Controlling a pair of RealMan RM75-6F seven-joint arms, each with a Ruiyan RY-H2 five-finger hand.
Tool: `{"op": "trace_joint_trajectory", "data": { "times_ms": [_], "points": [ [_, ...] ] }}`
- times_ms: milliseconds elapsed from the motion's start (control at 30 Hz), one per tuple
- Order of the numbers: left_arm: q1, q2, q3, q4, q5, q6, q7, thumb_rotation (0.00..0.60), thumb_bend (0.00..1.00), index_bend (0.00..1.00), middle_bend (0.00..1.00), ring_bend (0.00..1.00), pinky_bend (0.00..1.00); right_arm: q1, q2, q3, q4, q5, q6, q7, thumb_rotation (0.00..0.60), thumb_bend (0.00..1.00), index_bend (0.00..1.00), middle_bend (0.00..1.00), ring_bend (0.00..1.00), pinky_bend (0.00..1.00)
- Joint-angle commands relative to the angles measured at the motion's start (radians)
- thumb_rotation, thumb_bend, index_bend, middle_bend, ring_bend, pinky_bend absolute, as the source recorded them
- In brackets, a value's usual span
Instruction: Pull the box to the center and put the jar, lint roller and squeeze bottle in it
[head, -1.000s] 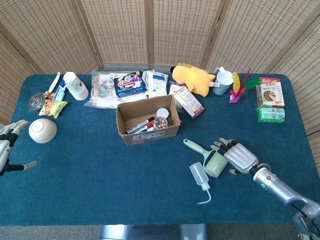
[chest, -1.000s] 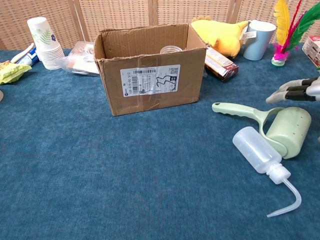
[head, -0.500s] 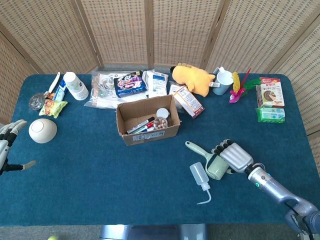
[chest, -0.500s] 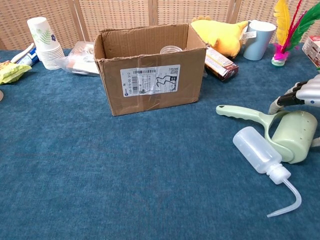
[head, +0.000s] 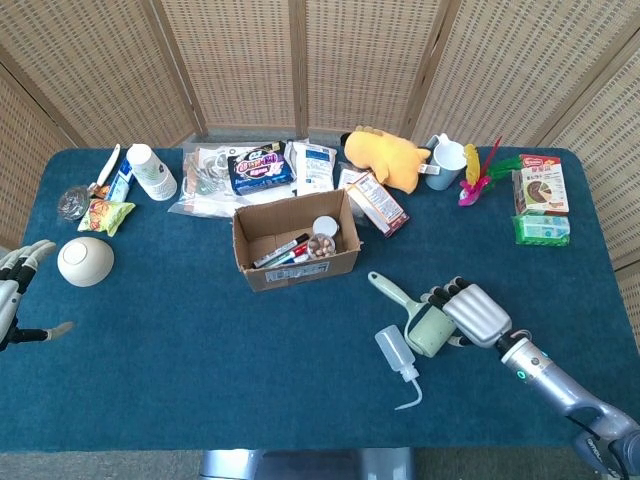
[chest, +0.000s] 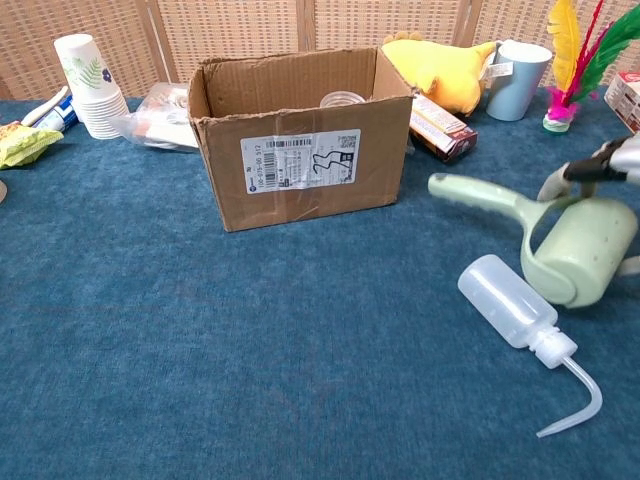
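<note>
The open cardboard box (head: 295, 243) (chest: 300, 140) stands at the table's middle, with the jar (head: 324, 235) (chest: 343, 98) and some pens inside. Right of it, my right hand (head: 470, 312) (chest: 605, 165) grips the drum of the pale green lint roller (head: 424, 326) (chest: 575, 250), whose handle points toward the box and looks raised off the cloth. The clear squeeze bottle (head: 393, 350) (chest: 505, 300) lies flat just left of the roller, with its bent spout toward the front edge. My left hand (head: 12, 290) hangs at the far left edge, fingers apart and holding nothing.
Behind the box lie a yellow plush (head: 385, 155), a snack box (head: 377, 203), packets (head: 258, 168) and a grey cup (head: 445, 160). Paper cups (head: 152, 172) and a white bowl (head: 85, 260) are at the left. A feather toy (head: 478, 172) and cartons (head: 541, 190) are at the right.
My right hand closed over the lint roller's drum and raised it slightly, swinging the handle up. The squeeze bottle shifted a little to the left. The left hand stayed put.
</note>
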Motion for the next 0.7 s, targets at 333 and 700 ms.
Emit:
{"op": "trace_joint_trajectory", "data": {
  "times_ms": [333, 700],
  "points": [
    [0.002, 0.004, 0.002, 0.001, 0.002, 0.001, -0.01, 0.6, 0.05, 0.0, 0.0, 0.0, 0.08, -0.039, 0.12, 0.098, -0.071, 0.056, 0.177, 0.095, 0.6, 0.13, 0.46, 0.45, 0.36, 0.34],
    [-0.001, 0.002, 0.001, -0.002, 0.002, -0.003, -0.005, 0.6, 0.05, 0.0, 0.0, 0.0, 0.08, -0.004, 0.236, 0.224, -0.211, 0.126, 0.21, 0.095, 0.6, 0.12, 0.46, 0.45, 0.36, 0.35]
  ]
}}
